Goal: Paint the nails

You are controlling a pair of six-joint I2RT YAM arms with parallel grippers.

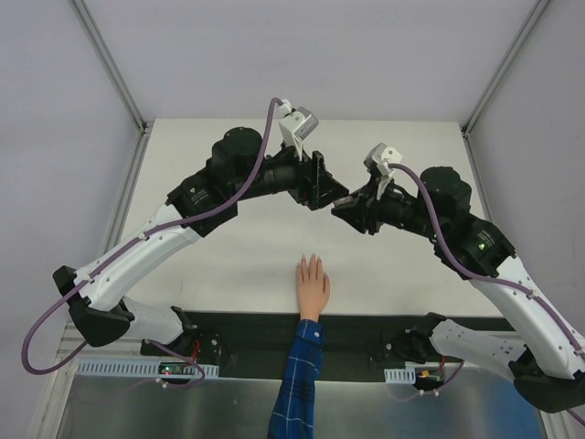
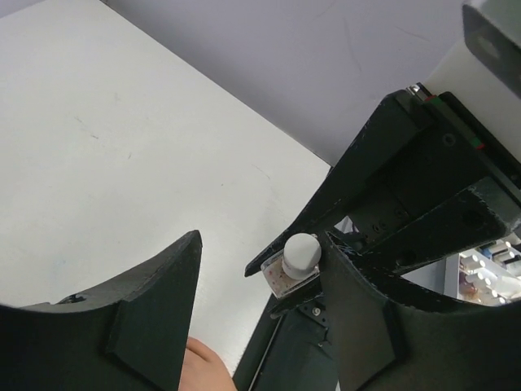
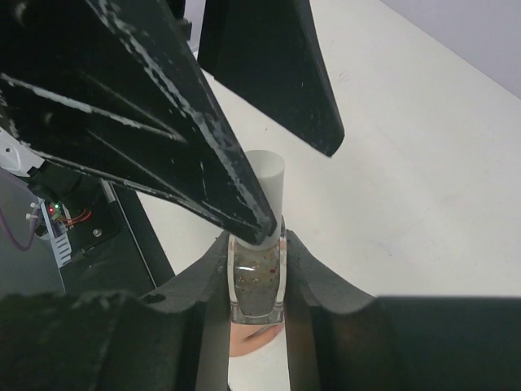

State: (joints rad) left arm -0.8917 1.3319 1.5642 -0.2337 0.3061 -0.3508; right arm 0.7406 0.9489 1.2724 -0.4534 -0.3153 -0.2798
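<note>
one small glass polish bottle [image 3: 257, 281] pinched in right end effector [image 3: 257, 244]; left end effector [image 2: 260, 238] spread astride its white round cap [image 3: 267, 175]; flesh-coloured mannequin hand [image 1: 312, 285] on bench [image 1: 228, 274] below both.

Left gripper [image 1: 329, 192] and right gripper [image 1: 350, 210] are seen tip to tip above the middle of the white table [image 1: 228, 261]; jaw state cannot be made out. A mannequin hand [image 1: 313, 288] is laid palm down nearer the bases, well apart from both, fingers pointed away. Nails [image 1: 311, 262] are barely resolved. A blue plaid sleeve [image 1: 297, 384] is laid across the black base strip [image 1: 247, 331].
</note>
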